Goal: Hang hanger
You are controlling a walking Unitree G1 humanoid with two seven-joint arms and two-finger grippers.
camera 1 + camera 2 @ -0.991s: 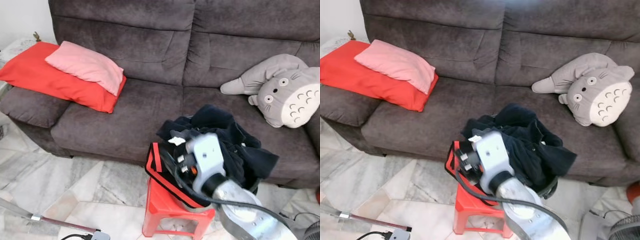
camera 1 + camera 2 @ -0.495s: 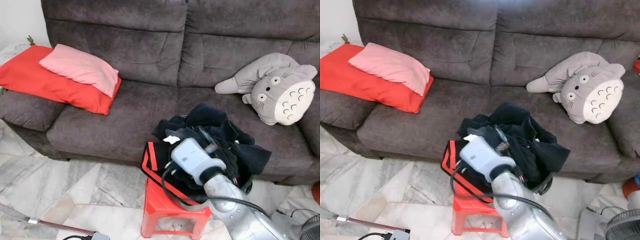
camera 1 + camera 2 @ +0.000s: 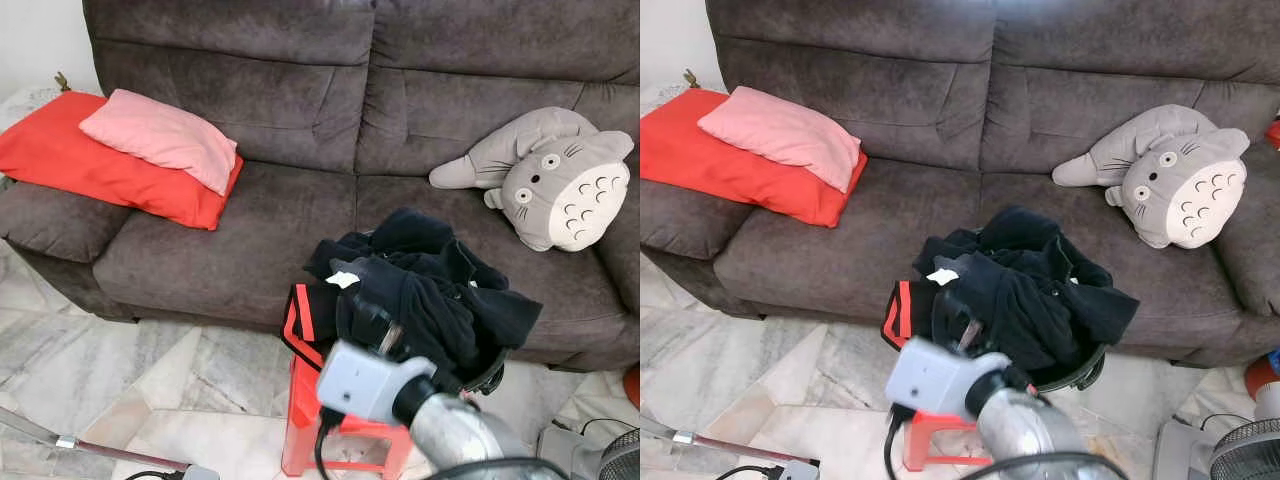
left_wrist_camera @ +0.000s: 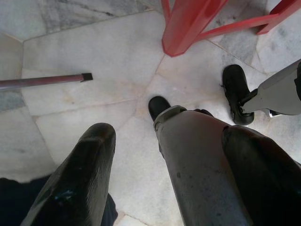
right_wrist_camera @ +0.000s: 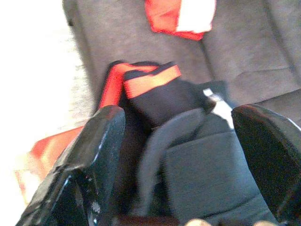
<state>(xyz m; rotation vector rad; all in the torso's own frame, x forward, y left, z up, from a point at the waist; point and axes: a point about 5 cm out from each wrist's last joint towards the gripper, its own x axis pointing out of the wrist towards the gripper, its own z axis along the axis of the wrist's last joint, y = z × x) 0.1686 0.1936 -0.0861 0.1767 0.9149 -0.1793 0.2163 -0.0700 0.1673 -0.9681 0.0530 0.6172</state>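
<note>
Before the dark plush sofa (image 3: 280,215), a heap of soft black clothes (image 3: 430,290) with an orange-red trim band was piled in a basket on a red plastic stool (image 3: 315,420). Right pincer (image 5: 181,155) was held just above the heap, its glossy black fingers (image 5: 89,160) spread wide around a dark curved strip; whether that was the hanger could not be told. Left pincer (image 4: 164,179) was hung open over the veined marble floor (image 4: 94,47).
</note>
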